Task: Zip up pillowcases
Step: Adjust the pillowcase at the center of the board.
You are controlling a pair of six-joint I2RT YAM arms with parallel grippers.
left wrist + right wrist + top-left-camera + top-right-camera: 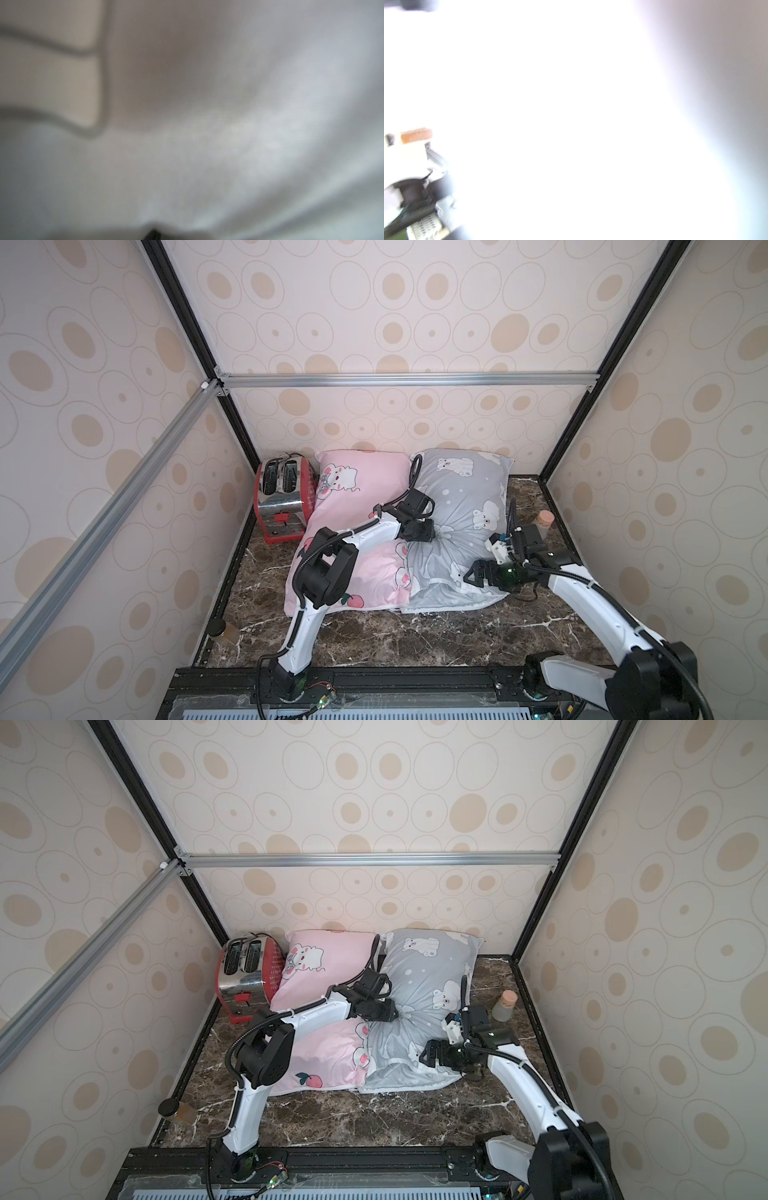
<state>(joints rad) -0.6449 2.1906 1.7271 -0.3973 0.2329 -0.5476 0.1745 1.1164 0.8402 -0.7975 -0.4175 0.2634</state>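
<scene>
Left pincer (430, 536): tips sunk in middle of grey case (465, 489), creases radiated from contact point; jaw width hidden by fabric, grip not determinable. Left wrist view filled by blurred grey cloth.
Right pincer (473, 573): jaws spread wide, nothing held, positioned over near right part of grey case.
Pink case (361, 481): laid just left of left pincer, touching grey case.
Toaster (282, 493): beyond pink case, well apart from both pincers.

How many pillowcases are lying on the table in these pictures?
2. The pink pillowcase lies beside the red toaster. The grey pillowcase lies against it, on the side toward the corked bottle. None seems hidden.
</scene>
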